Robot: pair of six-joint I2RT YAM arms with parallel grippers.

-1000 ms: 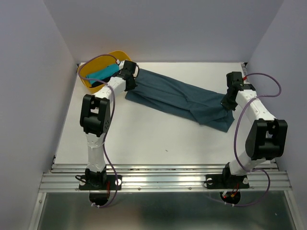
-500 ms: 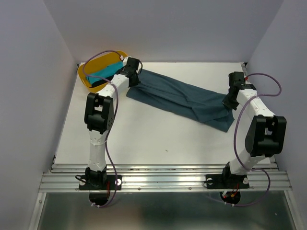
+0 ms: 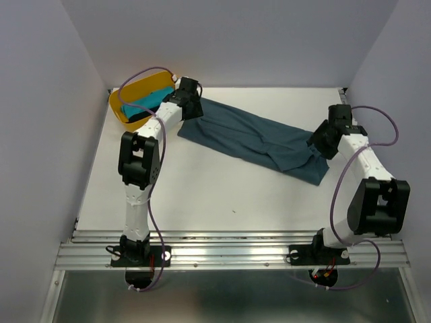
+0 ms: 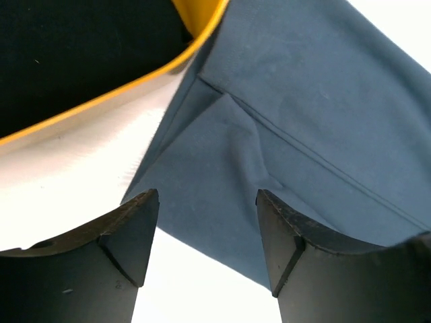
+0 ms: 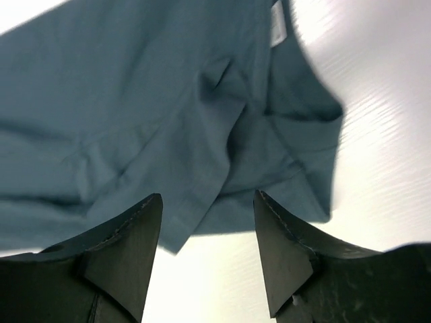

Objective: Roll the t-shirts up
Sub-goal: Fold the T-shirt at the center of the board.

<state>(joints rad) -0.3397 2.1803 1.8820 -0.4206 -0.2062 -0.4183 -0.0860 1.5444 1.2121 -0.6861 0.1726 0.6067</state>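
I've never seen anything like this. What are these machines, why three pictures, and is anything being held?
Two robot arms, the left arm and the right arm, are bolted at a white table's near edge. The wide picture comes from a camera above and behind them. The other two come from wrist cameras, looking past each arm's black fingers. A slate-blue t-shirt lies stretched across the table. A yellow tub at the far left holds a turquoise shirt and a black shirt. The left gripper and the right gripper hover over opposite ends of the blue shirt, both open, holding nothing.
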